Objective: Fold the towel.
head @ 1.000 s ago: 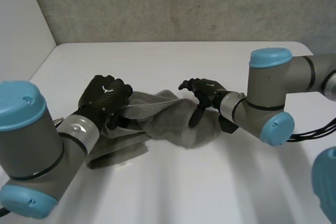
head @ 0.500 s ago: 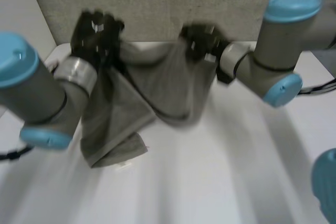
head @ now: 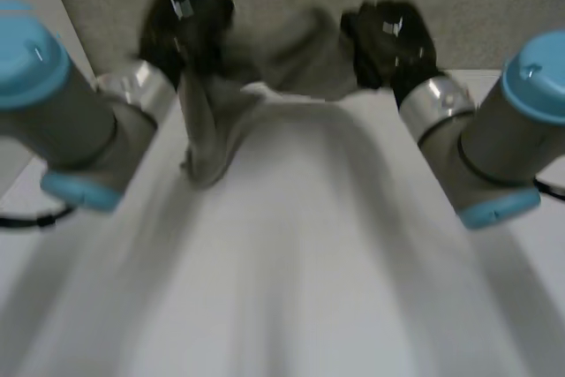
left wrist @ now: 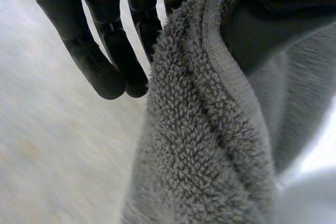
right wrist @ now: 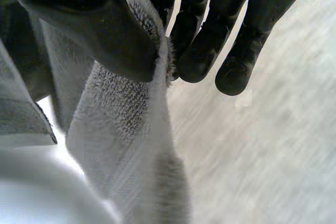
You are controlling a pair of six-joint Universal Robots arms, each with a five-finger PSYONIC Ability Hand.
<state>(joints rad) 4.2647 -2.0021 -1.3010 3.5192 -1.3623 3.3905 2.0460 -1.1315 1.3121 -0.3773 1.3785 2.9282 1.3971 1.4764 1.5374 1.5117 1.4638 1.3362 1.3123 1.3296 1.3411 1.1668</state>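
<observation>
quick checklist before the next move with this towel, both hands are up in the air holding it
1. Left hand pinching the grey towel at its edge, between thumb and fingers: ok.
2. Right hand pinching the towel's edge the same way: ok.
3. Towel spread flat between the hands: not ok. It sags, and a bunch hangs below the left hand.
4. Towel's lower end lifted off the white table: cannot tell.
5. Hands on matching corners: cannot tell.

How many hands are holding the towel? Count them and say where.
2. The left hand pinches one end of the grey towel, along its upper edge; the right hand pinches the other end.
</observation>
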